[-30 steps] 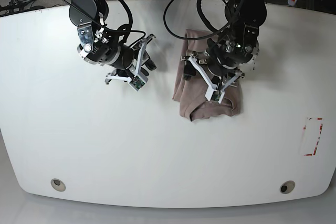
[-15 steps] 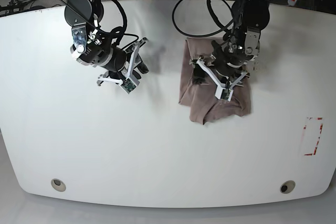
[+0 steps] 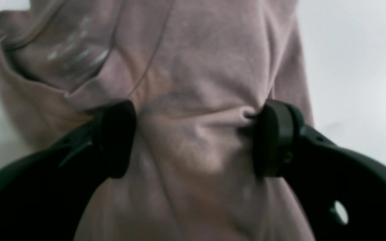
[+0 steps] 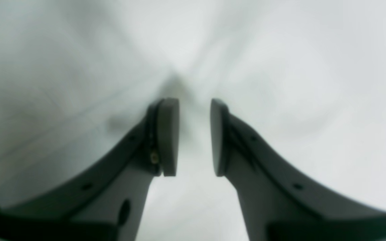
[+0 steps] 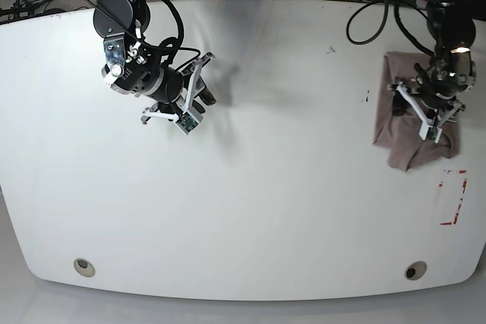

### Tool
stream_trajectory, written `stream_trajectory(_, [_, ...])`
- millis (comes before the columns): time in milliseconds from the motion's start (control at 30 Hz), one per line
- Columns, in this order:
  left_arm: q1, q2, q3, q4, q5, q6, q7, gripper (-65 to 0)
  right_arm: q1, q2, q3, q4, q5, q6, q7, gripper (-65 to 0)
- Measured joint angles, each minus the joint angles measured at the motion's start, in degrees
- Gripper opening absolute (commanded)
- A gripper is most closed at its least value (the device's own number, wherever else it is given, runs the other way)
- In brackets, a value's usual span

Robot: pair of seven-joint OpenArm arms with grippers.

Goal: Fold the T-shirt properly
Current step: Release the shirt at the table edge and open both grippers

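Inspecting step: folded T-shirt being shifted toward the desk's edge on the left arm's side.
Left tool [image 3: 193, 140]: spread wide, both pads pressed down on the cloth with a ridge of fabric bunched between them; it straddles the bundle and pins it, no clear pinch.
Right tool [image 4: 194, 137]: part-open with a narrow gap, nothing between the pads, bare desk beneath; well apart from the cloth.
T-shirt [image 5: 395, 123]: compact folded bundle lying on the desk [image 5: 266, 210], under the left tool, near the red tape mark [image 5: 452, 199]; lower corner sags out of square.
Judgement, handling: thin soft fabric will ruck if dragged under uneven pressure; keep both pads level, and keep the pull straight and slow.
Judgement, risk: the bunched ridge between the pads may set a crease or drag the top layer off the lower ones.
Judgement, next: lift straight up off the cloth, then check that the edges line up and flatten the loose corner.
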Motion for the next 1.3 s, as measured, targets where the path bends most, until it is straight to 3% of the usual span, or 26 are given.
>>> stream_trajectory(133, [-0.1, -5.8, -3.0, -5.0, 0.5, -3.2, -0.5, -16.4, -0.1, 0.0, 0.0, 0.0, 0.0, 0.0, 0.0, -50.4])
stream_trajectory(300, [0.4, -13.0, -4.0, -12.3, 1.9, -5.2, -5.1, -16.4, -0.1, -0.2, 0.0, 0.0, 0.0, 0.0, 0.0, -50.4])
stream_trajectory(400, [0.5, -15.8, -4.1, -15.3, 2.3, -7.1, -6.4, -16.4, -0.1, -0.3, 0.0, 0.0, 0.0, 0.0, 0.0, -50.4])
stream_trajectory(633, [1.4, -16.9, -8.8, -11.9, 2.1, -15.8, -5.6, -16.5, -0.3, -0.2, 0.0, 2.1, -0.2, 0.0, -0.1, -50.4])
stream_trajectory(733, [2.4, -16.7, -12.8, -6.2, 2.1, -18.2, -1.4, -16.7, 0.0, -0.1, 0.0, 3.7, -0.1, 0.1, 0.0, -50.6])
stream_trajectory(867, [2.8, -13.6, -13.8, 2.9, 3.3, -18.0, 2.1, -19.4, 0.2, 0.0, 1.1, 4.0, -0.2, 0.0, 0.1, -50.6])
stream_trajectory(1000, [2.9, -6.5, -12.8, 9.5, 2.5, -17.6, 1.1, -21.0, 0.4, 0.6, 3.9, 3.9, -0.8, -0.4, 3.2, -50.6])
stream_trajectory(1133, [2.9, -0.4, -10.1, 14.1, 8.9, -13.9, 1.6, -21.4, 0.2, 1.9, 4.0, 2.0, -4.4, -0.3, 14.2, -50.6])
stream_trajectory(1200, [3.1, 2.7, -8.1, 15.7, 10.4, -14.0, 1.2, -21.5, -0.5, 1.6, 4.0, 0.0, -9.3, -0.2, 17.7, -50.6])
stream_trajectory(1300, [3.8, 8.9, -7.4, 16.9, 12.3, -13.3, -4.9, -21.4, -3.5, 0.5, 7.3, -1.9, -15.4, 0.1, 25.5, -50.6])
